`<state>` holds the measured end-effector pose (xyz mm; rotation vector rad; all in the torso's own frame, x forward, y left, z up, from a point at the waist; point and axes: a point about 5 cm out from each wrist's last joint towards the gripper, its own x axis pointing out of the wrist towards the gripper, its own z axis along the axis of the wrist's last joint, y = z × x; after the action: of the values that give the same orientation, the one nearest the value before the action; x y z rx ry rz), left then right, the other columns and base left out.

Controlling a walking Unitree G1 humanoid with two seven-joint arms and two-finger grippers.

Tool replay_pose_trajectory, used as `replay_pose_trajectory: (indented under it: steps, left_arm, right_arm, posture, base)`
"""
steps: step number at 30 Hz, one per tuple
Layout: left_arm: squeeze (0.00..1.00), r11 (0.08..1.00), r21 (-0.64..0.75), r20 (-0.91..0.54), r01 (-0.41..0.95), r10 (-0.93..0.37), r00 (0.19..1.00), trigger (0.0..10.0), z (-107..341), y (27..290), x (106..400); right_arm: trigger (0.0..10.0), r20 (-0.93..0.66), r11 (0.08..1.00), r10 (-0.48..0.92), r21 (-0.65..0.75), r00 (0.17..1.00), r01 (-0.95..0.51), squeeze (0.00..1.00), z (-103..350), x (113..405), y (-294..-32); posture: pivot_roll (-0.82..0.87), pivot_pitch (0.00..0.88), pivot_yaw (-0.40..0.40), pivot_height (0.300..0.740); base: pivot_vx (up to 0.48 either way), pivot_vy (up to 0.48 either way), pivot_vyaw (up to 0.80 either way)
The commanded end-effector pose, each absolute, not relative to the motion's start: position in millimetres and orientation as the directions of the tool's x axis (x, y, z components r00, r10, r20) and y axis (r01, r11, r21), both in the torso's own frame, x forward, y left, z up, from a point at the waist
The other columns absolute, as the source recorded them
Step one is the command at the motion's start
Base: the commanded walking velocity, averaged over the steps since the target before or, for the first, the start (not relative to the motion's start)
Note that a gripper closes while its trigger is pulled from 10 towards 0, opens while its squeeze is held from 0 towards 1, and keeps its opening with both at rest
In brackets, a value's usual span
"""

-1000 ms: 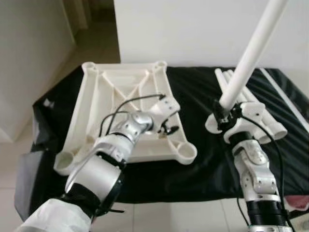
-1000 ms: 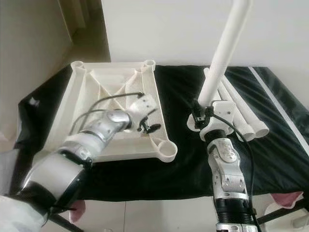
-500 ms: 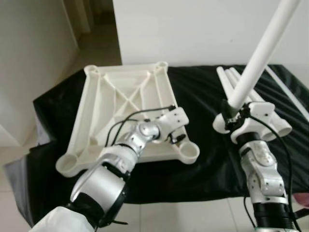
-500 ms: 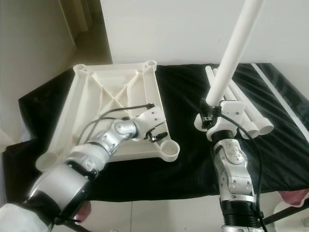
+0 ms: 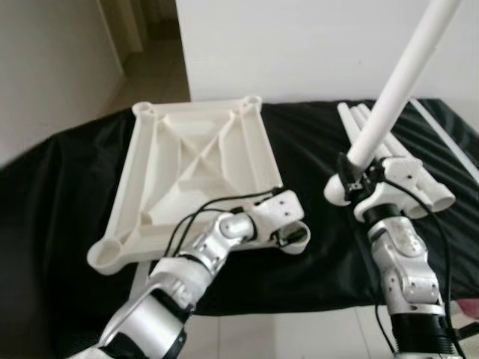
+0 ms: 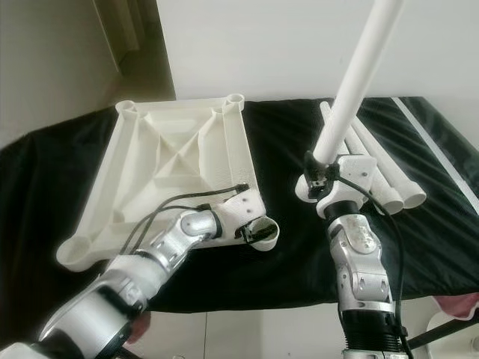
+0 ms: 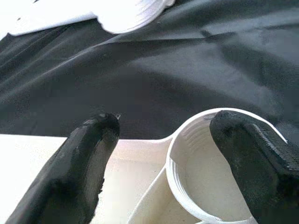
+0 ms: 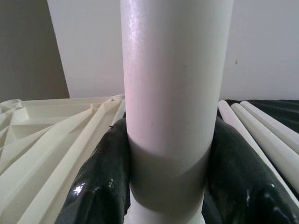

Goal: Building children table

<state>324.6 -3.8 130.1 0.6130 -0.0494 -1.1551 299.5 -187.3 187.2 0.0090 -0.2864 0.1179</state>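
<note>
Black cloth [image 5: 314, 269]: spread over a raised table, carrying every part of the build.
Tabletop [image 5: 196, 168]: cream plastic, lying upside down on the cloth's left half, ribs and diagonal bracing facing up, a round leg socket at each corner.
Held leg [image 6: 355, 78]: long white tube, raised and tilted up to the right, lower end just above the cloth, to the right of the tabletop and apart from it.
Spare legs [image 5: 419, 183]: white tubes lying side by side on the cloth, behind the right wrist.
Right gripper [image 8: 166, 186]: both black fingers [image 8: 105, 182] pressed against opposite sides of the held leg near its lower end, clamping it.
Left gripper [image 7: 163, 158]: fingers spread apart, hovering at the tabletop's near right corner.
Corner socket [image 7: 205, 172]: ribbed white ring, empty, sitting between the left fingers; one finger [image 7: 86, 172] over the flat tabletop edge, the other over the socket's far rim.
</note>
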Motion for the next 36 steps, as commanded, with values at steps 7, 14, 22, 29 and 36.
replay_pose_trajectory:
  steps: [7, 14, 22, 29, 36]
  left_arm:
    - [0.00, 0.019, 0.277, -0.452, 0.961, -0.880, 0.148, 10.0, 131, 10, 330]
    - [0.00, 0.347, 0.124, -0.261, 0.930, -0.892, 0.368, 10.0, 154, 36, 353]
    - [0.00, 0.385, 0.127, -0.240, 0.914, -0.882, 0.405, 10.0, 151, 64, 348]
    - [0.00, 0.611, 0.137, -0.152, 0.780, -0.765, 0.626, 10.0, 170, 87, 374]
    - [0.00, 0.695, 0.127, -0.060, 0.708, -0.707, 0.705, 10.0, 199, 100, 384]
  right_arm:
    - [10.0, 0.306, 0.988, 0.150, -0.007, 0.940, -0.156, 0.00, 193, 305, -181]
    - [10.0, 0.302, 0.987, 0.157, -0.010, 0.940, -0.162, 0.00, 191, 307, -181]
    - [10.0, 0.301, 0.982, 0.179, 0.001, 0.937, -0.188, 0.00, 191, 309, -176]
    - [10.0, 0.322, 0.961, 0.259, 0.005, 0.911, -0.275, 0.00, 196, 312, -163]
    - [10.0, 0.283, 0.929, 0.355, 0.003, 0.891, -0.371, 0.00, 194, 312, -158]
  posture:
    - [0.01, 0.000, 0.031, 0.740]
    - [0.02, 0.000, 0.025, 0.740]
    - [0.05, 0.000, -0.002, 0.740]
    - [0.07, 0.000, -0.030, 0.740]
    - [0.08, 0.000, -0.051, 0.740]
  base:
    - [0.000, 0.000, 0.00]
    - [0.000, 0.000, 0.00]
    - [0.000, 0.000, 0.00]
    - [0.000, 0.000, 0.00]
    - [0.000, 0.000, 0.00]
